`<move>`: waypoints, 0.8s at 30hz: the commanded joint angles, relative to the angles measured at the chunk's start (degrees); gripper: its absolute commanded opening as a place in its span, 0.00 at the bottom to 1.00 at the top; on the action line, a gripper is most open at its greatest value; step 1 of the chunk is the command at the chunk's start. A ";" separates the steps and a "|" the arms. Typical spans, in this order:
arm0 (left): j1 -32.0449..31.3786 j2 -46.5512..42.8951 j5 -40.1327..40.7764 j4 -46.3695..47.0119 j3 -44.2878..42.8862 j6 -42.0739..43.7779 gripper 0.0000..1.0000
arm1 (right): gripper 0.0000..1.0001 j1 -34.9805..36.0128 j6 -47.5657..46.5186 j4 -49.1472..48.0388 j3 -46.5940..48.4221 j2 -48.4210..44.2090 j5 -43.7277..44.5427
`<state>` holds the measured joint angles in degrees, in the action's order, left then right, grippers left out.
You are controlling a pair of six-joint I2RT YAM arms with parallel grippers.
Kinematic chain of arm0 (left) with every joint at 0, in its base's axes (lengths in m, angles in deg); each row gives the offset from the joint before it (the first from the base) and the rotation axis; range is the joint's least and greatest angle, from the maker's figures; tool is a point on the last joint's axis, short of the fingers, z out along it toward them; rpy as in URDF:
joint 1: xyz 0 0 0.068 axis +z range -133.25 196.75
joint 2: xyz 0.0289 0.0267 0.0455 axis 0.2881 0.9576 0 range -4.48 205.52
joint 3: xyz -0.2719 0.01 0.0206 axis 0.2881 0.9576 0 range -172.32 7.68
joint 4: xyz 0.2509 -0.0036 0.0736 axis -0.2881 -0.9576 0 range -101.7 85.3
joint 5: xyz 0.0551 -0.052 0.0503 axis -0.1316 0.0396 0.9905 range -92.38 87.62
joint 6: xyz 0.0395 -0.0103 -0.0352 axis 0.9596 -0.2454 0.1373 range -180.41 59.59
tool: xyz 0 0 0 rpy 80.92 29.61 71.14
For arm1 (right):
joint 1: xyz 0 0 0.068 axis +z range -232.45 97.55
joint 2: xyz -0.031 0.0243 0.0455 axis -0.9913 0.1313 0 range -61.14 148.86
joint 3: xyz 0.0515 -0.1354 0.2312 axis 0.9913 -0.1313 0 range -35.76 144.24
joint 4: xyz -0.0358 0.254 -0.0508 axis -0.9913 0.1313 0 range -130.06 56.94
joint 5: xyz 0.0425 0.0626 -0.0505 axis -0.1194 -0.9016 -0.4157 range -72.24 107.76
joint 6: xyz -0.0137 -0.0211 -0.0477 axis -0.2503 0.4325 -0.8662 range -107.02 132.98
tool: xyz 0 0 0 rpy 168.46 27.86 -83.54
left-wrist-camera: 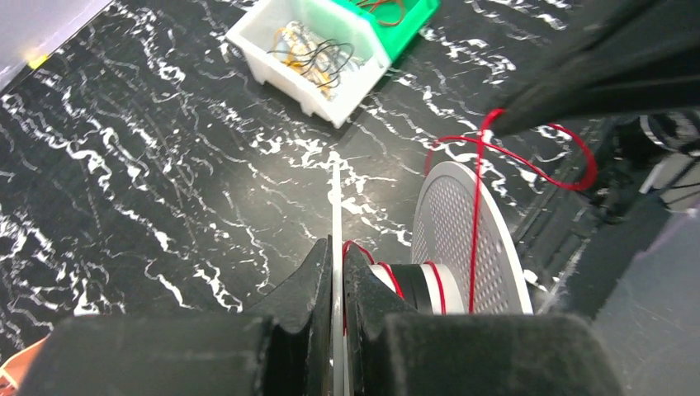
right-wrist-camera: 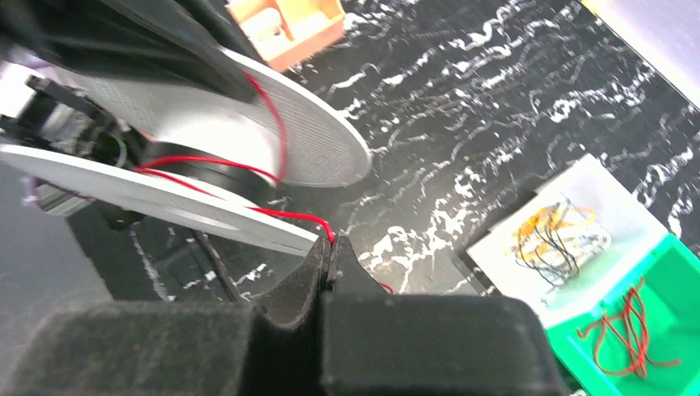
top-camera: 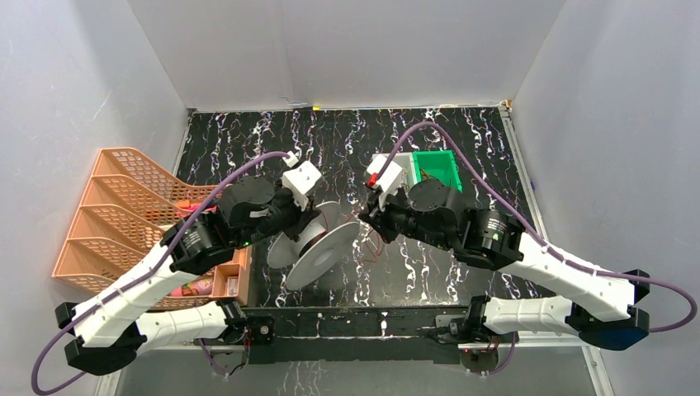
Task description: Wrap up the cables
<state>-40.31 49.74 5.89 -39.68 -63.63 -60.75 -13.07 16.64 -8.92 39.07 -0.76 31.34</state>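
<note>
From above, we see the spool (top-camera: 318, 247) tilted over the tabletop (top-camera: 272, 140), mid-scene. At the left wrist, our left jaws clamp a spool flange (left-wrist-camera: 337, 190); a few turns of red cable (left-wrist-camera: 476, 214) circle the hub (left-wrist-camera: 417, 285). At the right wrist, our right jaws pinch that cable tight; slack hangs loose, so we judge winding barely begun.

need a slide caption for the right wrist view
The right gripper pinches a thin red wire running to the white spool, white bin and green bin beyond.
</note>
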 commanded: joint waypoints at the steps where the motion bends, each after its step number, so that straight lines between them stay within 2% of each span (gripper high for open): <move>1: 0.00 -3.12 -9.06 -2.45 -5.03 0.43 0.00 | 0.00 -0.39 -0.85 2.12 -4.37 -3.34 10.07; 8: 0.02 -3.34 -14.40 -3.11 -8.87 -0.02 0.00 | 0.00 -0.52 5.19 -4.61 -17.33 -7.52 13.27; 16: 0.01 -3.31 -16.15 -3.05 -12.18 -0.54 0.00 | 0.00 -0.65 8.63 -19.47 -32.89 -12.52 9.48; 20: -0.05 -2.84 -15.87 -3.35 -13.09 -0.49 0.00 | 0.00 -0.65 10.16 -23.66 -36.47 -14.23 9.18; 21: 0.01 -2.74 -15.65 -3.57 -13.35 -0.43 0.00 | 0.02 -0.65 10.57 -24.41 -37.14 -14.59 8.90; 23: -0.03 -2.30 -14.75 -3.88 -13.59 -0.12 0.00 | 0.25 -0.65 11.66 -24.32 -37.59 -15.22 8.53; 24: 0.01 -2.27 -14.61 -3.89 -13.59 -0.01 0.00 | 0.33 -0.65 12.31 -24.12 -37.69 -15.58 9.02</move>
<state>-40.00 49.59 -4.79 -48.01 -72.40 -59.89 -12.28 27.81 -37.40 3.42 -15.95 34.88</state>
